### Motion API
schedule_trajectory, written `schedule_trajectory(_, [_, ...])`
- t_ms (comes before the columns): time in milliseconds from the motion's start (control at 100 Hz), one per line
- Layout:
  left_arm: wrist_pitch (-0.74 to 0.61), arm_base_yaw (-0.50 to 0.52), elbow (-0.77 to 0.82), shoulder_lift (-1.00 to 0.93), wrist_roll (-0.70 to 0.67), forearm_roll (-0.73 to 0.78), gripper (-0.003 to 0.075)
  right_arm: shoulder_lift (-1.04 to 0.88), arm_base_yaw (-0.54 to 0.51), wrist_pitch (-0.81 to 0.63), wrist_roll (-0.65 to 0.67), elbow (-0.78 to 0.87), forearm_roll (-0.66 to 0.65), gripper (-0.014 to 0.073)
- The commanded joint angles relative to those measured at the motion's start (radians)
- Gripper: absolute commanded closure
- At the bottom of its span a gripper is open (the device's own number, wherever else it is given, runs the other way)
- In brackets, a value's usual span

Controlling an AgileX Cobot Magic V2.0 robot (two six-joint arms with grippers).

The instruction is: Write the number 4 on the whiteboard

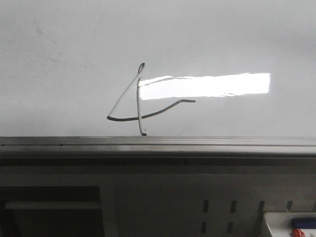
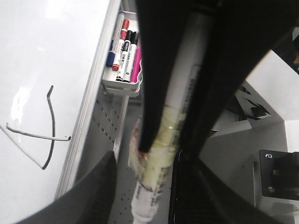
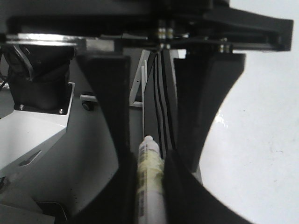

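The number 4 [image 1: 139, 117] is drawn in thin dark lines on the whiteboard [image 1: 222, 39], just above its grey rim [image 1: 158, 142]. It also shows in the left wrist view [image 2: 52, 137]. Neither gripper shows in the front view. My right gripper [image 3: 149, 186] is shut on a white marker wrapped in yellowish tape [image 3: 149, 177], beside the board's edge. In the left wrist view the same marker [image 2: 182, 98] hangs between the right gripper's black fingers [image 2: 156, 93]. Its lower end lies between the spread jaws of my left gripper [image 2: 149, 196], which is open.
A small white tray of spare markers [image 2: 122, 46] hangs below the board's rim and shows in the front view at the bottom right [image 1: 291, 224]. A grey perforated panel [image 1: 217, 207] runs under the rim. An arm base [image 3: 39, 74] stands nearby.
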Motion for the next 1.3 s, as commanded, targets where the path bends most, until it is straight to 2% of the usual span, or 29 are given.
schedule_trajectory(0, [-0.049,-0.007,-0.032,-0.003,-0.011,-0.033,0.0428,-0.020,0.002,-0.063,-0.010,-0.036,0.025,0.0638])
schedule_trajectory(350, [-0.004,-0.007,-0.032,0.001,-0.011,0.036,0.0544,-0.020,0.002,-0.084,-0.010,-0.036,0.025,0.0638])
schedule_trajectory(940, [-0.081,-0.007,-0.032,0.001,-0.011,0.014,0.0549,-0.020,0.002,-0.085,-0.010,-0.036,0.025,0.0638])
schedule_trajectory(1100, [-0.088,-0.007,-0.032,0.001,-0.011,-0.008,0.0632,-0.020,0.002,-0.086,-0.010,-0.036,0.027,0.0634])
schedule_trajectory(1200, [-0.096,-0.007,-0.032,0.001,-0.011,-0.008,0.0710,-0.020,0.002,-0.091,-0.010,-0.036,0.029,0.0571])
schedule_trajectory(1250, [-0.100,-0.007,-0.032,0.001,-0.011,-0.008,0.0742,-0.020,0.002,-0.101,-0.010,-0.036,0.029,0.0497])
schedule_trajectory(1290, [-0.105,-0.007,-0.032,0.001,-0.011,-0.008,0.0740,-0.020,0.002,-0.113,-0.010,-0.036,0.029,0.0447])
